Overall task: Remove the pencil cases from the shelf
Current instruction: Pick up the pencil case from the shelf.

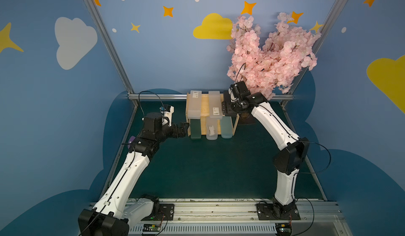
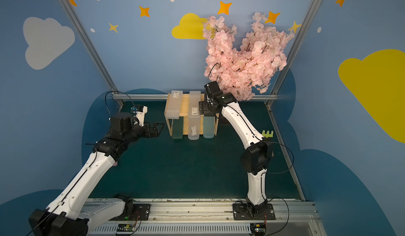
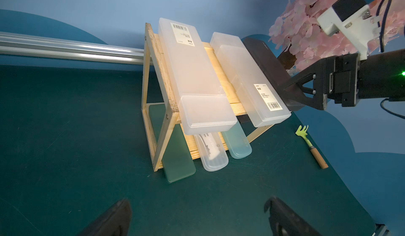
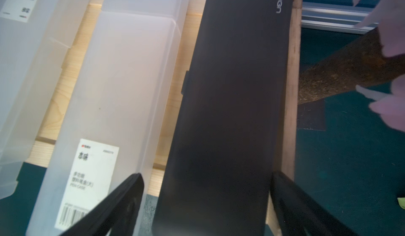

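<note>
The wooden shelf stands at the back of the green mat. Two frosted white pencil cases and a black one lie on its top tier. A dark green case, a clear one and a light blue one stick out of the lower tier. My right gripper is open and straddles the near end of the black case, one finger at its edge, a gap at the other. My left gripper hangs open and empty left of the shelf, high over the mat.
A pink blossom tree rises just to the right of the shelf, its trunk close to my right gripper. A green toy rake lies on the mat to the right of the shelf. A purple trowel peeks out beside my left arm. An aluminium rail runs along the back edge.
</note>
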`<state>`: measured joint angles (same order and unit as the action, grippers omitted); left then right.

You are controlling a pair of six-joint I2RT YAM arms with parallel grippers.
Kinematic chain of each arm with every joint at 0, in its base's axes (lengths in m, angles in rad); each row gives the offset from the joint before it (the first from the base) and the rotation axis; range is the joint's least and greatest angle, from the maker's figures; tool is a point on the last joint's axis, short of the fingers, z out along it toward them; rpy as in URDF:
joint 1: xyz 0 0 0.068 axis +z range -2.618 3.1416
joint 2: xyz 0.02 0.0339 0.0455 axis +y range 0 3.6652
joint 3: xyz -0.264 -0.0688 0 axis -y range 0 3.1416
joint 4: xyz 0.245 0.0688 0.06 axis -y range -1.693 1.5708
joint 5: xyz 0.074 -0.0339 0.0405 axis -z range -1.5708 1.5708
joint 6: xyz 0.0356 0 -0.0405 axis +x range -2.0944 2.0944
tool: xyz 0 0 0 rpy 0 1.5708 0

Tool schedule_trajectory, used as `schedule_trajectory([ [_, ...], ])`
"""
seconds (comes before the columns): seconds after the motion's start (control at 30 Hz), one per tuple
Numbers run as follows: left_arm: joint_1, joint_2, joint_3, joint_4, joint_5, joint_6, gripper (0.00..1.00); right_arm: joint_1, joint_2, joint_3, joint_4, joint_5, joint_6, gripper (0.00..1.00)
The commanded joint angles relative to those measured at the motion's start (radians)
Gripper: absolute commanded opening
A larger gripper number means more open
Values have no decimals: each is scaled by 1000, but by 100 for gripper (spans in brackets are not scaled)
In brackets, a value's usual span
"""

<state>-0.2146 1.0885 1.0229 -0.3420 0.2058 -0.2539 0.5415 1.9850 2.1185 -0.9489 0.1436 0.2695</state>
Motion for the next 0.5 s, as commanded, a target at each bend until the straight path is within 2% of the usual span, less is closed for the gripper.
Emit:
schedule_trajectory([
  [0.0,-2,-4,-10,-12,-14,12,100,7,32,32,-58,26,15,92],
  [0.17,-1,-4,-7,-13,-14,12,100,8,44,41,-81,46,24,89],
  [0.47,-1,-8,-3,-21,-19,13,100,9,18,31,-91,68,36,72],
])
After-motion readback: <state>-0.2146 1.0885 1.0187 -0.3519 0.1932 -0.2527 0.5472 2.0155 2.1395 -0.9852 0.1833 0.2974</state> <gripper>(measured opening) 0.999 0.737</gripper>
